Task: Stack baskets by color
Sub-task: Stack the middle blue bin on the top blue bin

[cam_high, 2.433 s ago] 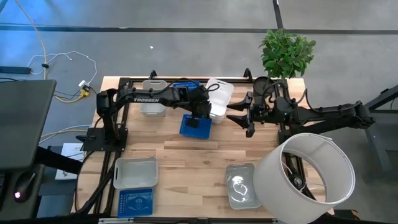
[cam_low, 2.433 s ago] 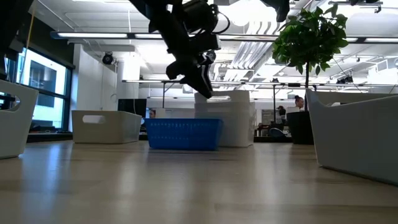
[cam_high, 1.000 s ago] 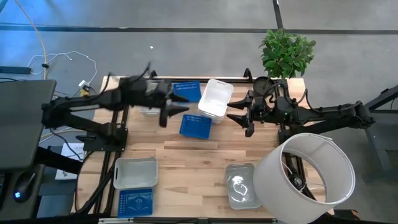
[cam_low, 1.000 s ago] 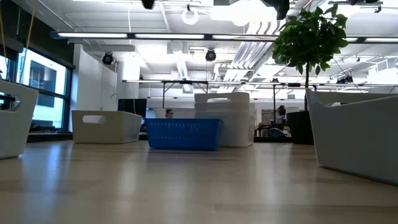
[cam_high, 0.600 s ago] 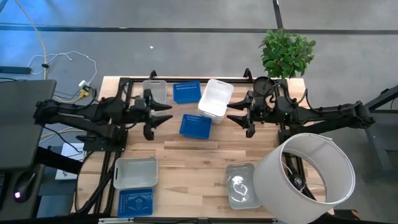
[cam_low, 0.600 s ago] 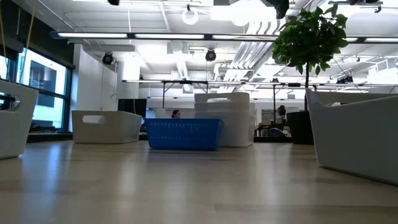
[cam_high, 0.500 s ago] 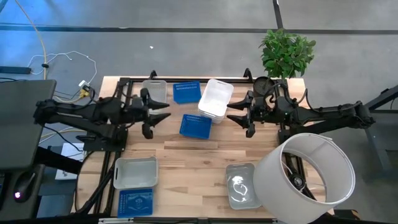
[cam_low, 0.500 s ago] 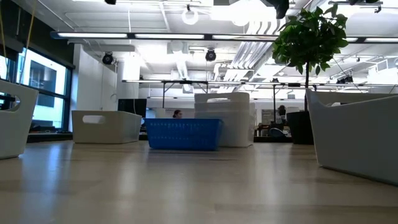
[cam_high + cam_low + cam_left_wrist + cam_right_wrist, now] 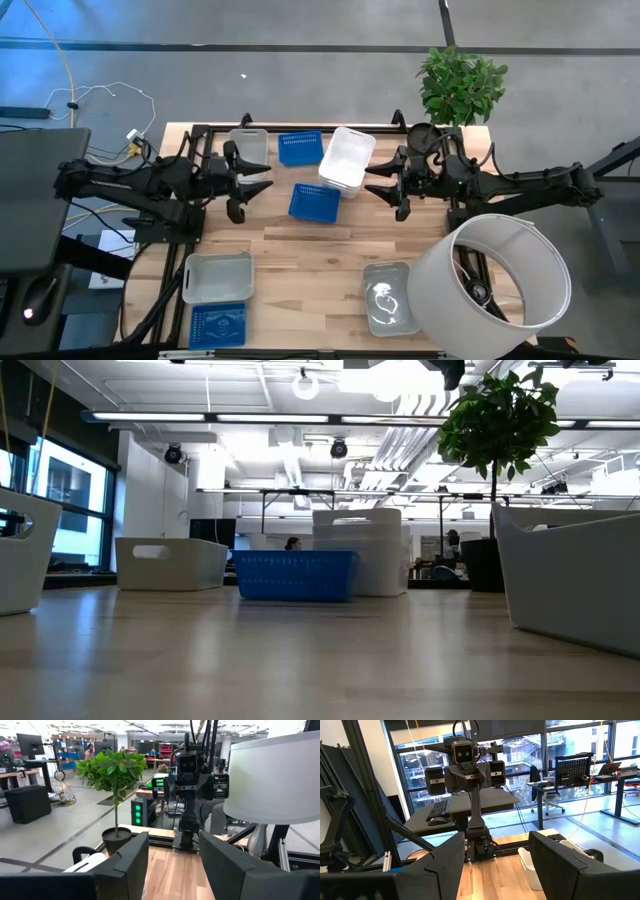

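Both sets of fingers, left (image 9: 252, 187) and right (image 9: 383, 186), spread and empty, with the loose blue basket (image 9: 314, 202) lying on the tabletop (image 9: 300, 260) between them, beside the white stack (image 9: 345, 160): risk of nudging that stack during any reach inward.

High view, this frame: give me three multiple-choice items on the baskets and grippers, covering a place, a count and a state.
1. Where is the lone blue basket in mid-table?
A. between the two grippers
B. inside the white cylinder
C. off the table

2. How many blue baskets show?
A. one
B. three
C. six

3. What does the left gripper hold?
A. a white basket
B. nothing, open
C. the plant

Answers: 1 A, it lies between the left gripper and right gripper. 2 B, a second at the far edge, a third at the near left corner. 3 B, its fingers stand apart with nothing between them.
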Robot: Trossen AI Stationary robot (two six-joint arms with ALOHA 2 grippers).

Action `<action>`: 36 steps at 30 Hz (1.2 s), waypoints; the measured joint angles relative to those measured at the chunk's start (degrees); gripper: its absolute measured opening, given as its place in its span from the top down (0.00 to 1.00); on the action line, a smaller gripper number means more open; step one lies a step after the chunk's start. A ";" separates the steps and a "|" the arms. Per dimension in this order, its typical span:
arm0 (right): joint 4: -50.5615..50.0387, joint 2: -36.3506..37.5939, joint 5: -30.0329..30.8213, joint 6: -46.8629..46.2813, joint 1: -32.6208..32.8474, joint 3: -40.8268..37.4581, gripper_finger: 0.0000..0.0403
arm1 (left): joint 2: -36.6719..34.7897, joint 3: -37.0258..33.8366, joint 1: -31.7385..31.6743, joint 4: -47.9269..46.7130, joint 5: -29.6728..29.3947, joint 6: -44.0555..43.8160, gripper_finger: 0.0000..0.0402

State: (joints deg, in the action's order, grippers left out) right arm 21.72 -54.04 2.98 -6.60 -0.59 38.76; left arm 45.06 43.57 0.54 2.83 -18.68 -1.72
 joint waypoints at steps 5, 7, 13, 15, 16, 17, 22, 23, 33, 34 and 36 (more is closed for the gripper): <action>-0.01 0.00 0.00 -1.01 0.01 0.00 0.48 | 0.02 0.00 0.00 0.00 0.02 0.87 0.60; -0.01 0.00 -0.08 -1.07 -0.01 0.00 0.48 | 0.02 0.00 0.00 0.01 0.00 1.80 0.60; -0.01 0.00 -0.13 -1.06 -0.01 0.00 0.48 | 0.02 0.00 0.00 -0.23 0.01 4.11 0.60; -0.01 0.00 -0.15 -1.06 0.00 0.00 0.48 | 0.02 0.00 0.00 -0.26 0.00 4.48 0.60; -0.01 0.00 -0.15 -1.06 0.01 0.00 0.48 | 0.02 0.00 0.00 -0.30 0.01 4.49 0.60; -0.01 0.00 -0.15 -1.04 0.01 0.00 0.48 | 0.02 0.00 0.00 -0.44 0.01 4.51 0.60; -0.01 0.00 -0.15 -1.03 0.00 0.00 0.48 | 0.02 0.00 0.00 -1.94 0.01 4.51 0.60; -0.01 0.00 -0.15 -1.01 0.01 0.00 0.48 | 0.04 0.00 0.00 -2.07 0.02 4.51 0.60; -0.03 0.00 -0.15 -0.93 0.00 0.00 0.48 | 0.04 0.00 0.00 -2.09 0.02 4.46 0.60; -0.01 0.00 -0.15 -0.93 0.00 0.00 0.48 | 0.04 0.00 0.00 -2.09 0.02 4.46 0.60; -0.01 0.00 -0.15 -1.00 0.00 0.00 0.48 | 0.13 0.00 -0.02 -2.12 0.27 4.28 0.60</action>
State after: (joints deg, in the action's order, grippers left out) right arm 21.71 -54.04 2.83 -7.61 -0.59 38.76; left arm 45.19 43.57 0.51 0.71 -18.41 2.56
